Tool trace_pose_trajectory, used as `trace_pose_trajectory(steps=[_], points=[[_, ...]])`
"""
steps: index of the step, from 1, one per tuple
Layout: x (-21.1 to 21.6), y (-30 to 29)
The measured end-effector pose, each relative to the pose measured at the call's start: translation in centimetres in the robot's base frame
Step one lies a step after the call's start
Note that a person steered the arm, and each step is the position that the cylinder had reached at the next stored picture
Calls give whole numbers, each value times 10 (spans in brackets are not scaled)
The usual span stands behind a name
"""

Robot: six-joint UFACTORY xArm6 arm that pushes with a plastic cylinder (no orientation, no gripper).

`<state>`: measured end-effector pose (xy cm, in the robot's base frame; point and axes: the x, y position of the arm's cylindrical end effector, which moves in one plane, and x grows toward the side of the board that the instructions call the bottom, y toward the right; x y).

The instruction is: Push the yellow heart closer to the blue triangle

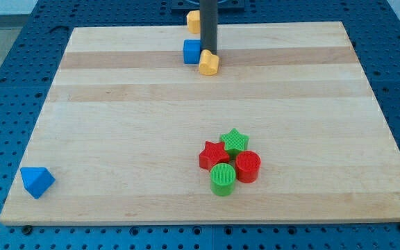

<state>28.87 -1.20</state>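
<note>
The yellow heart (208, 63) lies near the view's top centre of the wooden board (117, 125). The blue triangle (37, 181) sits at the board's bottom left corner, far from the heart. My tip (208, 52) stands at the heart's top edge, touching or almost touching it, with the dark rod rising straight up out of view. A blue cube (192, 51) sits just left of the rod and the heart.
A yellow block (194, 21), partly hidden by the rod, lies at the board's top edge. A cluster sits at lower centre right: green star (235, 142), red star (213, 155), red cylinder (247, 167), green cylinder (222, 179). Blue perforated table surrounds the board.
</note>
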Motion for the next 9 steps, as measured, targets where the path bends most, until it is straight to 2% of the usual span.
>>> trace_pose_trajectory(steps=[1, 3, 4, 6, 8, 9], points=[[6, -6], [-8, 28], [-1, 38], [42, -9], [47, -20], [65, -20]])
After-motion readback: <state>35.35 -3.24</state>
